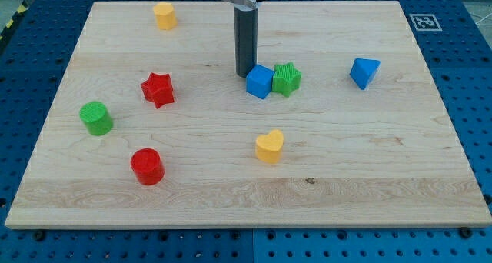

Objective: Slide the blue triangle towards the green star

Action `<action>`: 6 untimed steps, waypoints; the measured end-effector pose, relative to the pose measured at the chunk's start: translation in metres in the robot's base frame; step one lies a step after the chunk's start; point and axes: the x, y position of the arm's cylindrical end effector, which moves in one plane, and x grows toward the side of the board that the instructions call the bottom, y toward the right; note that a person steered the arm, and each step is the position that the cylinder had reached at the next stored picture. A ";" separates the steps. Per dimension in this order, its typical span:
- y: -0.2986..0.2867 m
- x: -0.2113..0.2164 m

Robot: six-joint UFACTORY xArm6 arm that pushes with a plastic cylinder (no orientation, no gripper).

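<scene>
The blue triangle [364, 71] lies toward the view's right on the wooden board [231, 194], well apart from the other blocks, with bare wood between it and the green star [287, 78]. It looks like a small, rigid plastic piece, probably light and quick to slide on the smooth wood, and just as quick to spin if pushed off-centre. The best contact is likely the middle of its far face, on the view's right, so the push runs straight toward the star.

The green star sits near the board's centre, touching a blue cube [260, 81] on its left.

The rod stands upright, coming down from the view's top, and the tip [245, 74] rests just beside the blue cube's upper left edge, on the opposite side of the star from the triangle. There are no fingers to open or close; the arm ends in the bare rod only.

Further out lie a red star [157, 89], a green cylinder [96, 118], a red cylinder [147, 167], a yellow heart [270, 146] and a yellow block [164, 15] near the top.
</scene>
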 end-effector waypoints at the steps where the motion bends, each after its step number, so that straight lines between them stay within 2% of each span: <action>1: 0.010 -0.017; 4: 0.151 -0.043; 6: 0.228 -0.027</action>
